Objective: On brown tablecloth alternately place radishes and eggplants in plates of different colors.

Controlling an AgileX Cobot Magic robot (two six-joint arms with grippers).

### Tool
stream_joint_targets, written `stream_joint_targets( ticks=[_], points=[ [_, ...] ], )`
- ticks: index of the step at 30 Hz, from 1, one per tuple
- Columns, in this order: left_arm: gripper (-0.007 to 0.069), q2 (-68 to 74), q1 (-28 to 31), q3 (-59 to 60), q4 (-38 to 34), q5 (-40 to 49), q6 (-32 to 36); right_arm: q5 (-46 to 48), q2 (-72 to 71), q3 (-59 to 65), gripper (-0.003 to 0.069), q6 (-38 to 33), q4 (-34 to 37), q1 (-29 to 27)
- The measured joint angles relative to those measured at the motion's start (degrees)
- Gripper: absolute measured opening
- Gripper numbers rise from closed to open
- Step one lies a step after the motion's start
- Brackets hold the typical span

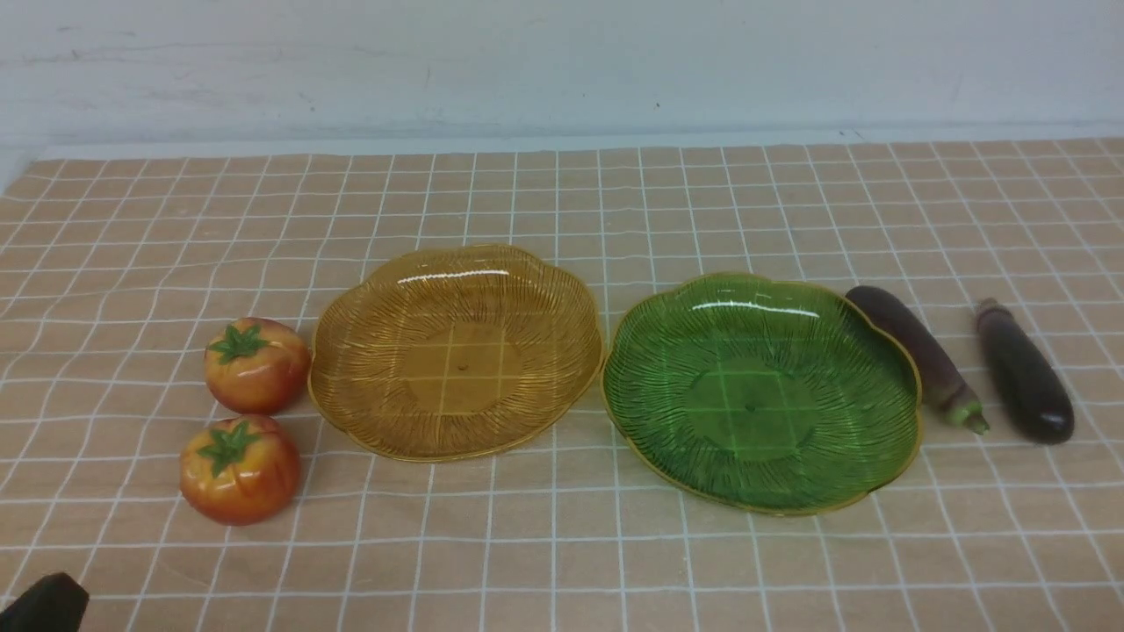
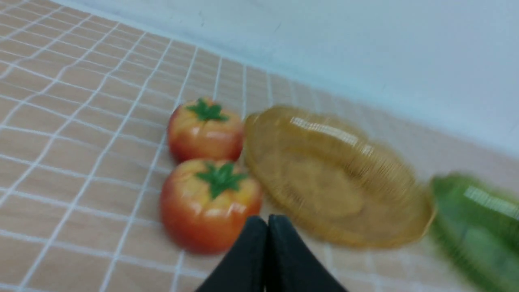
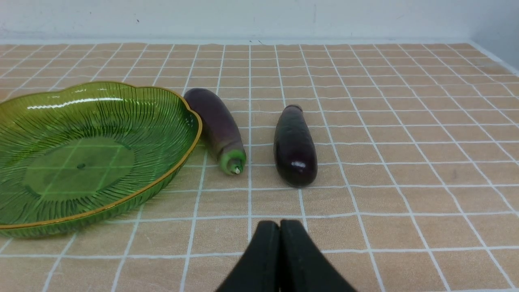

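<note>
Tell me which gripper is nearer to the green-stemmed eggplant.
Right. The right gripper sits shut just short of the green-stemmed eggplant; the left gripper sits shut beside the nearer radish, far on the robot's left.

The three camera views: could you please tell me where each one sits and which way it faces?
Front view: between the arms, facing forward over the brown tablecloth at amber plate, green plate, radishes, eggplants; a dark bit of left arm shows.
Left wrist view: on the left arm, looking past the shut left gripper at the radishes and amber plate.
Right wrist view: on the right arm, looking past the shut right gripper at the eggplants.
Both wrist views share the green plate.
</note>
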Motion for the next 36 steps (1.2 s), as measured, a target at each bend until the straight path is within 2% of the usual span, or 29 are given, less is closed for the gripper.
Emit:
stream_joint_targets(
  ticks=[2,7,9,11,12,14,15,18,19,21,23,24,25,29,31,34,36],
  points=[
    [-0.0013,0.00,0.00,0.00,-1.50,-2.19,0.00,0.00,0.00,0.00,-0.0017,0.00,0.00,0.00],
    [-0.0013,0.00,0.00,0.00,-7.31,-14.93,-0.50,-0.38,0.00,0.00,-0.0017,0.00,0.22,0.00],
    [-0.0013,0.00,0.00,-0.37,-9.42,-21.80,-1.55,-2.04,0.00,0.16,-0.0017,0.75,2.01,0.00],
    [-0.0013,0.00,0.00,-2.16,-10.50,-23.26,-1.97,-4.61,0.00,0.29,-0.0017,2.00,4.90,0.00],
    [-0.0013,0.20,0.00,-7.45,-10.75,-20.87,-1.70,-8.99,0.00,0.31,-0.0017,4.85,10.32,0.00],
    [-0.0013,0.94,0.00,-10.97,-10.75,-18.59,-1.18,-10.27,0.00,0.31,-0.0017,6.51,13.19,0.00],
    [-0.0013,1.74,0.00,-13.21,-10.60,-15.67,-0.31,-12.28,0.00,0.31,-0.0017,8.78,17.13,0.00],
    [-0.0013,9.88,0.00,-25.13,-9.58,-0.77,3.47,-16.16,0.00,0.31,-0.0017,14.90,28.95,0.00],
    [-0.0013,15.99,0.00,-30.51,-8.59,8.60,4.86,-17.02,0.00,0.31,-0.0017,16.17,33.34,0.00],
    [-0.0013,25.60,0.00,-36.65,-5.94,22.82,5.72,-17.37,0.00,0.31,-0.0017,16.50,36.36,0.00],
    [-0.0013,30.08,0.00,-38.83,-4.21,28.09,5.88,-17.48,0.00,0.33,-0.0017,16.50,36.71,0.00],
    [-0.0013,38.61,0.00,-42.17,-0.44,35.92,5.90,-17.57,0.00,0.38,-0.0017,16.76,37.68,0.00],
    [-0.0013,52.50,0.00,-46.12,8.40,44.06,5.90,-17.08,0.00,0.38,-0.0017,17.47,38.62,0.00],
    [-0.0013,53.60,0.00,-46.40,9.40,44.22,5.90,-16.74,0.00,0.38,-0.0017,17.38,38.69,0.00],
    [-0.0013,61.10,0.00,-48.65,12.08,44.33,5.90,-10.74,0.00,-0.06,-0.0017,15.48,38.97,0.27],
    [-0.0013,66.42,0.00,-50.43,12.57,43.40,6.45,-1.32,0.65,-4.51,-0.0017,8.58,38.97,0.54],
    [-0.0011,68.93,0.00,-51.16,12.63,42.27,7.50,1.15,2.96,-7.64,-0.0017,4.33,38.97,0.54]
  ],
)
